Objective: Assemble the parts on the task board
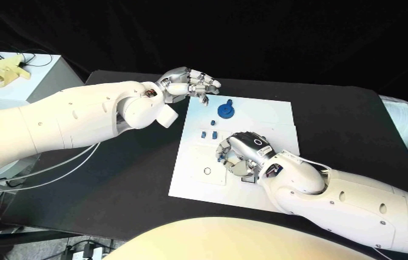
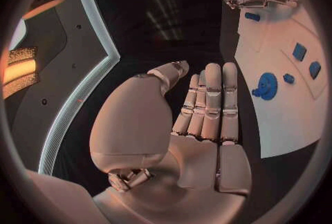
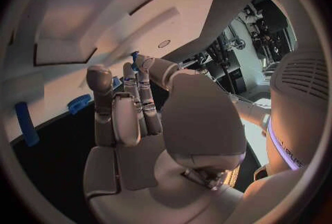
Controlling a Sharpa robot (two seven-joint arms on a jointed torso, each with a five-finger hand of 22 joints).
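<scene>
The right robot hand hovered low over the near middle of the white task board, fingers curled downward; whether it pinched a part could not be told. Just beyond it lay small blue parts on the board. Farther off sat a round blue part. Past the board's far left corner, the left robot hand hung above the black counter, fingers straight, side by side, holding nothing.

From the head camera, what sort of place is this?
Probably a robotics lab test bench: a black table against dark backdrop, a white rectangular task board carrying small blue parts, and a white equipment box beside it.
</scene>
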